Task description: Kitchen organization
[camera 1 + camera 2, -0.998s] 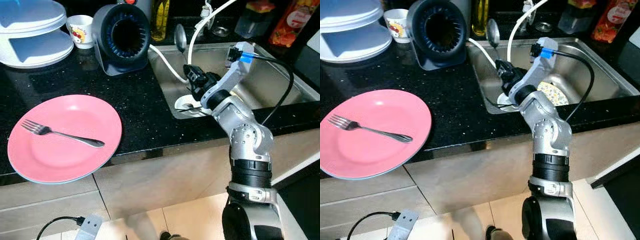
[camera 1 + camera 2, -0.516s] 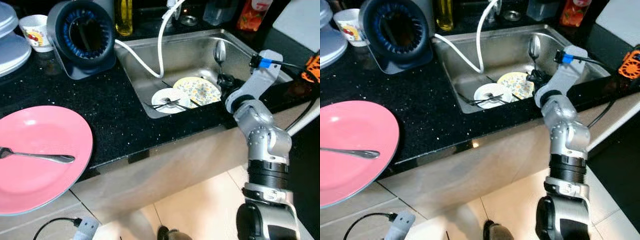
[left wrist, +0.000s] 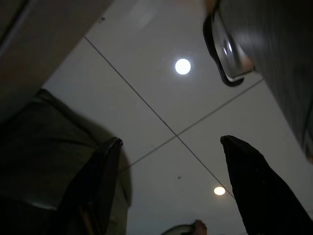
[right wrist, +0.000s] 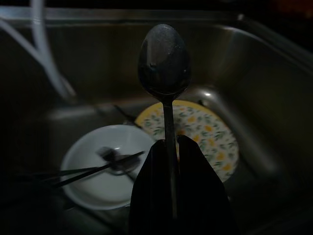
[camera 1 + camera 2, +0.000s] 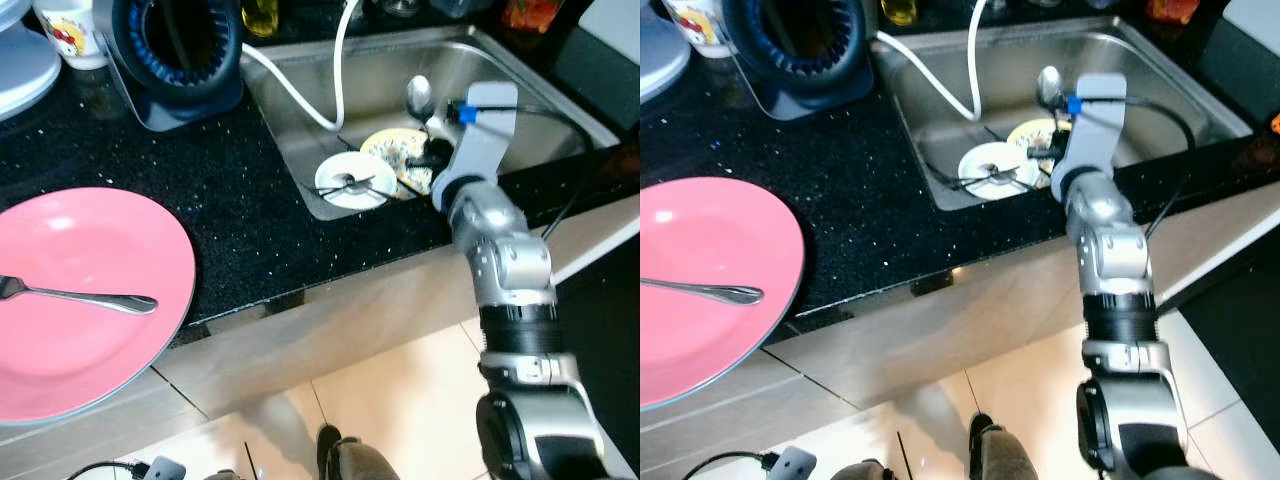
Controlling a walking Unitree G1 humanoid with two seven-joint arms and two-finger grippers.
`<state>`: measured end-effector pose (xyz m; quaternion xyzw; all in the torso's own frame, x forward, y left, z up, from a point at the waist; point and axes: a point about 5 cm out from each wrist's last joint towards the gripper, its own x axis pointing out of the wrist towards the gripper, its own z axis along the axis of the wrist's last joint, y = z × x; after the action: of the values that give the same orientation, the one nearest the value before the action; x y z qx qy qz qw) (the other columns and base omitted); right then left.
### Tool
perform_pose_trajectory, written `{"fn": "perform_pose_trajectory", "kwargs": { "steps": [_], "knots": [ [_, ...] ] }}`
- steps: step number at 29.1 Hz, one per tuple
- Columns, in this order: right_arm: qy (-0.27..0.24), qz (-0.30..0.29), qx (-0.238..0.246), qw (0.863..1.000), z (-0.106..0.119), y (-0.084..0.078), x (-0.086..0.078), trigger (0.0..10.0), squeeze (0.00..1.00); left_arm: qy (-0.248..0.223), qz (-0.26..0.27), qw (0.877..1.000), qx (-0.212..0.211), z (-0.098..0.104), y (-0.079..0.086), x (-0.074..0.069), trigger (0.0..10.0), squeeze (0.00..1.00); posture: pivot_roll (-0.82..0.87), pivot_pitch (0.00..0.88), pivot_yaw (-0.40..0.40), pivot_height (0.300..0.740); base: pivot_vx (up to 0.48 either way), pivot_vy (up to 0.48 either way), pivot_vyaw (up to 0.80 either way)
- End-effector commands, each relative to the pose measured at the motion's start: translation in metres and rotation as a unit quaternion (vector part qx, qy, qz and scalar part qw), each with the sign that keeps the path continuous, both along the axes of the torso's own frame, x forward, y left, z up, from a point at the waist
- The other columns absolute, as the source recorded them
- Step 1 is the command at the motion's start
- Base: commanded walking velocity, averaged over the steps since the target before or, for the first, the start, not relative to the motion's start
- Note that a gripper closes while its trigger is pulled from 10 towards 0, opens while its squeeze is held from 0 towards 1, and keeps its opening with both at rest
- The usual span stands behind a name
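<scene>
Where the black speckled counter (image 5: 230, 200) meets the steel sink (image 5: 520, 90), a spoon (image 4: 164, 73) is held upright above the sink, clamped in the right gripper (image 4: 168, 147); a white dish (image 5: 348, 178) and patterned plate (image 4: 205, 132) lie below. Since a second ago, the spoon has been lowered over the sink. Left gripper (image 3: 168, 147): fingers apart, over floor tiles (image 3: 161, 98)

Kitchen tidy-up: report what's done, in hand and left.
Done, it seems: a fork lies on the pink plate. In hand: the right gripper holds a spoon over the sink. Left: the white dish, the utensils in it and the floral plate.
</scene>
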<state>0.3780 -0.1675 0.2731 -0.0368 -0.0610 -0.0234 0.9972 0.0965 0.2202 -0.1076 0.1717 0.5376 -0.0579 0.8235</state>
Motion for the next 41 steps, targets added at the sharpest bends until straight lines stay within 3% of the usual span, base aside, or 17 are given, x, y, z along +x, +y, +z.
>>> {"fn": "perform_pose_trajectory", "kwargs": {
  "steps": [1,13,15,21,24,25,26,28,30,31,32,33,34,35,36,37,41],
  "knots": [
    [0.039,-0.022,-0.011,0.999,-0.018,-0.005,0.003,10.0,0.00,0.034,-0.015,0.999,-0.018,-0.006,-0.010,-0.021,10.0,0.00,0.05,0.311,-0.063,0.740,0.000,0.000,0.00],
    [-0.030,0.032,-0.099,0.994,0.018,0.026,0.018,10.0,0.00,0.026,-0.017,0.999,-0.022,-0.006,-0.010,-0.021,10.0,0.00,0.05,0.344,-0.065,0.740,0.000,0.000,0.00],
    [-0.023,0.041,-0.128,0.991,0.017,0.031,0.021,10.0,1.00,0.024,-0.017,0.999,-0.024,-0.006,-0.010,-0.019,10.0,0.00,0.06,0.341,-0.067,0.740,0.000,0.000,0.00],
    [-0.041,0.034,-0.123,0.991,0.024,0.028,0.021,10.0,1.00,0.024,-0.017,0.999,-0.024,-0.006,-0.011,-0.018,10.0,0.00,0.05,0.329,-0.066,0.740,0.000,0.000,0.00],
    [-0.066,0.043,-0.085,0.993,0.033,0.026,0.019,10.0,1.00,0.024,-0.016,0.999,-0.024,-0.005,-0.011,-0.017,10.0,0.00,0.05,0.320,-0.065,0.740,0.000,0.000,0.00],
    [-0.089,0.064,-0.048,0.993,0.040,0.026,0.016,10.0,0.00,0.023,-0.016,0.999,-0.025,-0.005,-0.012,-0.016,10.0,0.00,0.05,0.310,-0.066,0.740,0.000,0.000,0.00],
    [-0.125,0.105,0.014,0.986,0.052,0.026,0.009,10.0,0.00,0.021,-0.016,0.999,-0.025,-0.005,-0.012,-0.013,10.0,0.00,0.05,0.301,-0.065,0.740,0.000,0.000,0.00],
    [-0.190,0.200,0.120,0.954,0.070,0.028,-0.008,10.0,0.00,0.017,-0.015,0.999,-0.026,-0.004,-0.014,-0.008,10.0,0.00,0.04,0.285,-0.064,0.740,0.000,0.000,0.00],
    [-0.220,0.276,0.175,0.919,0.078,0.032,-0.021,10.0,0.00,0.012,-0.016,0.999,-0.027,-0.003,-0.015,-0.002,10.0,0.00,0.04,0.270,-0.065,0.740,0.000,0.000,0.00],
    [-0.227,0.322,0.179,0.901,0.080,0.038,-0.030,10.0,0.00,0.009,-0.016,0.999,-0.027,-0.003,-0.016,0.001,10.0,0.00,0.04,0.255,-0.063,0.740,0.000,0.000,0.00],
    [-0.227,0.322,0.179,0.901,0.080,0.038,-0.030,10.0,0.00,0.009,-0.016,0.999,-0.027,-0.003,-0.016,0.001,10.0,0.00,0.04,0.255,-0.063,0.740,0.000,0.000,0.00],
    [-0.234,0.369,0.178,0.882,0.081,0.046,-0.039,10.0,0.00,0.007,-0.016,0.999,-0.028,-0.002,-0.017,0.004,10.0,0.00,0.04,0.244,-0.066,0.740,0.000,0.000,0.00],
    [-0.234,0.369,0.178,0.882,0.081,0.046,-0.039,10.0,0.00,0.007,-0.016,0.999,-0.028,-0.002,-0.017,0.004,10.0,0.00,0.04,0.244,-0.066,0.740,0.000,0.000,0.00],
    [-0.242,0.409,0.183,0.861,0.079,0.057,-0.050,10.0,0.00,0.004,-0.015,0.999,-0.028,-0.002,-0.019,0.008,10.0,0.00,0.04,0.224,-0.069,0.740,0.000,0.000,0.00],
    [-0.242,0.409,0.183,0.861,0.079,0.057,-0.050,10.0,0.00,0.004,-0.015,0.999,-0.028,-0.002,-0.019,0.008,10.0,0.00,0.04,0.224,-0.069,0.740,0.000,0.000,0.00],
    [-0.243,0.437,0.189,0.845,0.076,0.065,-0.056,10.0,0.00,0.001,-0.014,0.999,-0.029,-0.001,-0.020,0.013,10.0,0.00,0.04,0.210,-0.071,0.740,0.000,0.000,0.00],
    [-0.205,0.477,0.166,0.839,0.053,0.093,-0.060,10.0,0.00,-0.007,-0.009,0.999,-0.029,0.001,-0.022,0.023,10.0,0.00,0.06,0.178,-0.072,0.740,0.000,0.000,0.57]
  ]
}}
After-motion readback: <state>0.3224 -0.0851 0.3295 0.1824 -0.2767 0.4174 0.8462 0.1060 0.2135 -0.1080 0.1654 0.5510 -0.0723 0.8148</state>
